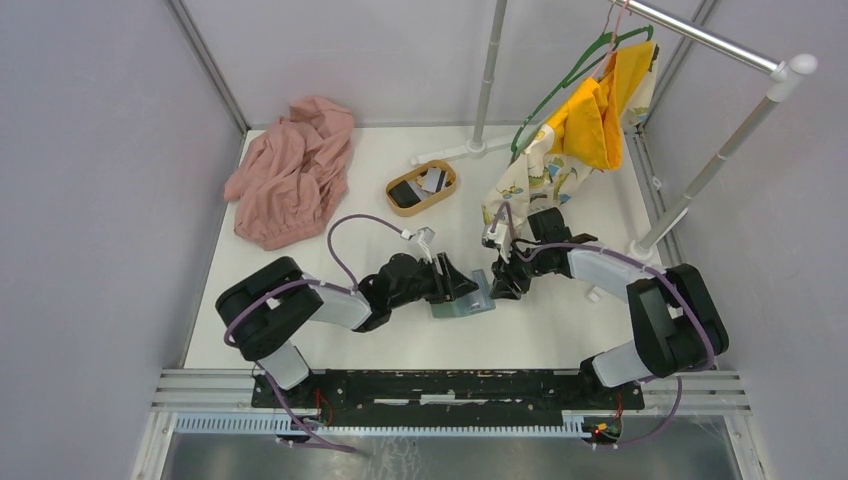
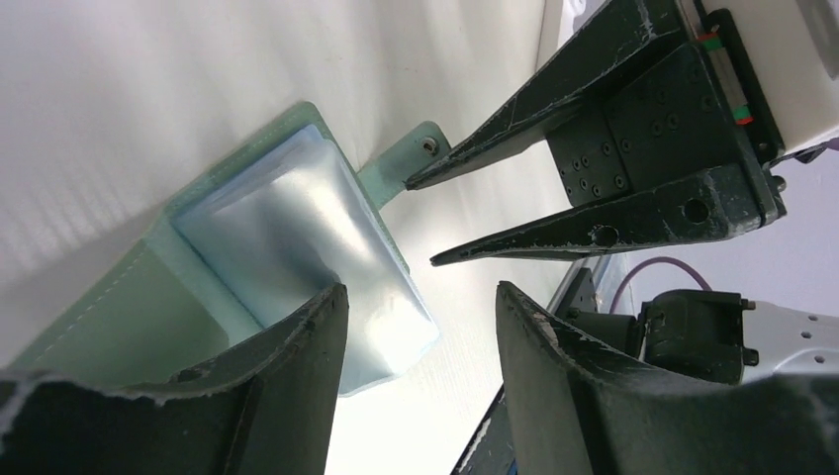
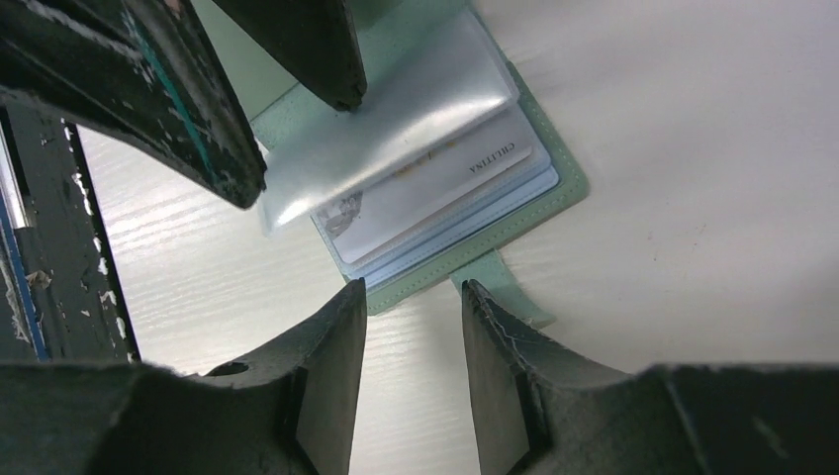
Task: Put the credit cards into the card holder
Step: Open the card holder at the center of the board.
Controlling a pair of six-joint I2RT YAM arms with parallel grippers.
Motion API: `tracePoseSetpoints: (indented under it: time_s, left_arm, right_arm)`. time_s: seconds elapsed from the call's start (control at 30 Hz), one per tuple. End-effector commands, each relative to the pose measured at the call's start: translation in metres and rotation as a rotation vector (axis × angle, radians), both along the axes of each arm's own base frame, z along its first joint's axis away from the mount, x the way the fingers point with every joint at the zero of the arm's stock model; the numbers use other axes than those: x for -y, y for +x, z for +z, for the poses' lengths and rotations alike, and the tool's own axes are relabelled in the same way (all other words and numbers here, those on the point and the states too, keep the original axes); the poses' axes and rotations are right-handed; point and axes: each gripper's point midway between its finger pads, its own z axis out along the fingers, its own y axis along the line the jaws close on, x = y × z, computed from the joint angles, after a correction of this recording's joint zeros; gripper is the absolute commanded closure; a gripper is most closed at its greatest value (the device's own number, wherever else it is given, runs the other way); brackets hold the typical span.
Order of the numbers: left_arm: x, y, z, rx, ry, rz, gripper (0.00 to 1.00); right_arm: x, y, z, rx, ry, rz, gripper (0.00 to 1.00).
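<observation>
On the white table (image 1: 560, 335), just ahead of the arm bases, the card holder (image 1: 462, 305) is laid open, with the two arms brought in on it from either side. The left gripper (image 2: 420, 289) is held unclenched: its fingers are spread wide, and nothing is gripped between them. One fingertip (image 3: 336, 89) is set on a clear plastic sleeve (image 3: 416, 109) of the holder, while the other is kept off past the holder's edge. Under that sleeve a pale printed card (image 3: 435, 193) is seen tucked into the pale blue pages.

The right gripper (image 3: 413, 287) is likewise released, its fingers parted by a narrow gap with nothing caught in it. The holder's closing tab (image 3: 505, 292) is found flat on the table just beyond those fingertips.

Farther back, well apart from the holder, an oval wooden tray (image 1: 452, 178) is placed, and the remaining credit cards (image 1: 404, 194) are left inside it, one black and the others grey-white. A pink cloth (image 1: 290, 175) is heaped to the left of the tray. At the far right, a yellow garment (image 1: 590, 120) is hung from a metal rack (image 1: 720, 150).
</observation>
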Motion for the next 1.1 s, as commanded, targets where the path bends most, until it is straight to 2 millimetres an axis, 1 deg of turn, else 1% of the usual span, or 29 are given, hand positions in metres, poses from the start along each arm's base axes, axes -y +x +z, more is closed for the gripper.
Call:
tracePoseSetpoints:
  time_s: [0.0, 0.1, 0.13, 0.23, 0.27, 0.33, 0.47, 0.53, 0.73, 0.8, 0.87, 0.93, 1.07]
  left_arm:
    - [-0.011, 0.008, 0.024, 0.107, 0.032, 0.042, 0.37]
    - [-0.025, 0.012, 0.030, 0.158, 0.095, 0.076, 0.37]
    - [-0.030, 0.014, 0.027, 0.159, 0.123, 0.090, 0.38]
    - [-0.045, 0.015, 0.022, 0.178, 0.193, 0.123, 0.44]
    - [-0.047, 0.015, 0.018, 0.177, 0.214, 0.120, 0.45]
    - [-0.048, 0.014, 0.009, 0.166, 0.249, 0.108, 0.49]
    - [-0.046, 0.010, -0.006, 0.140, 0.276, 0.081, 0.51]
    - [-0.049, 0.011, -0.013, 0.128, 0.300, 0.081, 0.54]
    - [-0.056, 0.007, -0.036, 0.082, 0.387, 0.071, 0.72]
    - [-0.057, 0.004, -0.046, 0.062, 0.404, 0.061, 0.80]
    - [-0.056, 0.002, -0.052, 0.049, 0.410, 0.049, 0.85]
    - [-0.054, -0.001, -0.057, 0.038, 0.410, 0.033, 0.88]
    - [-0.051, -0.003, -0.062, 0.028, 0.405, 0.014, 0.89]
  right_arm:
    - [-0.010, 0.004, 0.023, 0.038, 0.116, -0.006, 0.54]
    - [-0.019, -0.003, 0.026, -0.008, 0.184, -0.006, 0.53]
    - [-0.020, -0.003, 0.024, -0.030, 0.193, -0.016, 0.53]
    - [-0.024, -0.003, 0.018, -0.102, 0.209, -0.068, 0.55]
    - [-0.025, -0.001, 0.016, -0.112, 0.212, -0.084, 0.58]
    - [-0.024, 0.005, 0.011, -0.138, 0.197, -0.150, 0.62]
    - [-0.021, 0.010, 0.001, -0.180, 0.163, -0.228, 0.61]
    - [-0.020, 0.011, -0.005, -0.206, 0.149, -0.251, 0.60]
    - [-0.021, 0.008, -0.014, -0.277, 0.138, -0.274, 0.60]
    - [-0.022, 0.007, -0.015, -0.299, 0.141, -0.283, 0.60]
    - [-0.026, 0.005, -0.010, -0.321, 0.169, -0.264, 0.59]
    - [-0.031, 0.001, -0.005, -0.343, 0.204, -0.246, 0.59]
    - [-0.035, 0.000, 0.004, -0.345, 0.236, -0.220, 0.60]
